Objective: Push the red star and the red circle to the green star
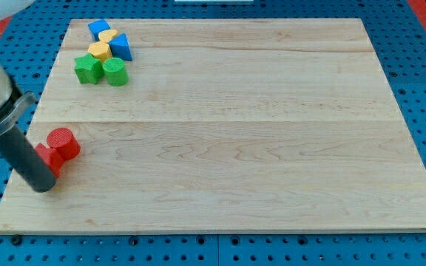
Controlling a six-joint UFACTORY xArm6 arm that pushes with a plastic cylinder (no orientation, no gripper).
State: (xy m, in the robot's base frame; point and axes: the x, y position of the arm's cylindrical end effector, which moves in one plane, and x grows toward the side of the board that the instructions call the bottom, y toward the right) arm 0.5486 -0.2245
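The red circle [63,142] is an upright cylinder near the board's left edge. The red star [47,157] sits right against it on its lower left, partly hidden by the rod. My tip [44,185] rests on the board just below the red star, touching or nearly touching it. The green star [88,68] lies at the view's top left, with a green cylinder [115,72] touching its right side. The red pair is well below the green star.
Above the green blocks cluster a blue cube [98,29], a yellow heart [108,36], a yellow hexagon [99,51] and a blue triangle [120,47]. The wooden board [235,133] lies on a blue pegboard; its left edge is close to the red blocks.
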